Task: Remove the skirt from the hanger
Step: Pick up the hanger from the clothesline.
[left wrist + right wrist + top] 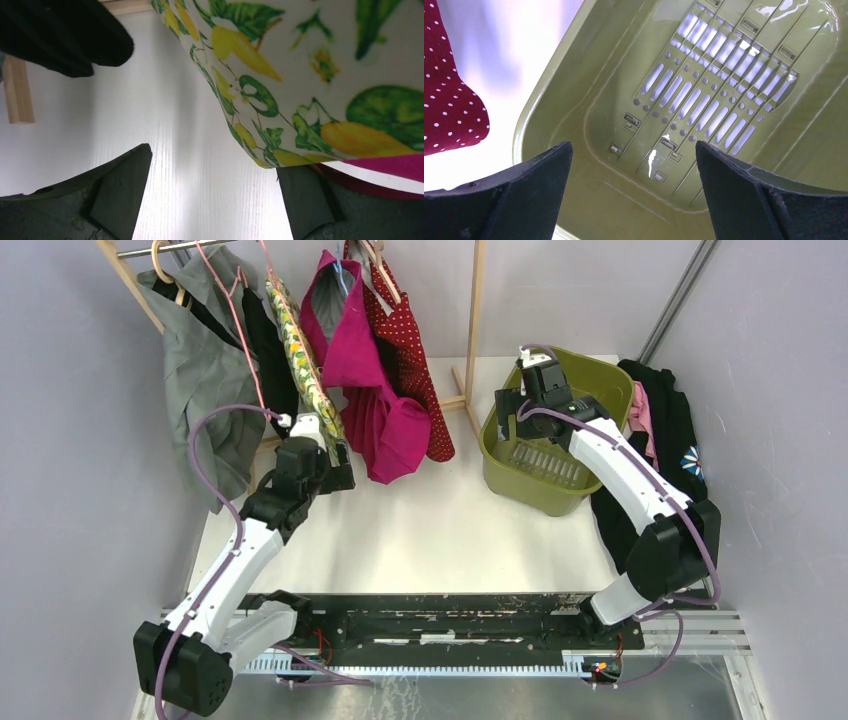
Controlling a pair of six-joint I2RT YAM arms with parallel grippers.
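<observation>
Task barely begun: lemon-print skirt (302, 355) hangs from the rack (478, 300); left fingers (125, 185) wide, empty, at its hem; right fingers (744, 190) wide, empty, above the green basket (569, 100).

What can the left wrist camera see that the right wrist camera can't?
Only the left wrist view: the lemon-print skirt, a black garment and a wooden rack piece. Only the right wrist view: the green basket with its slotted bottom, and a red polka-dot garment. Both: the white table and open fingers, the left fingers or the right fingers.
</observation>
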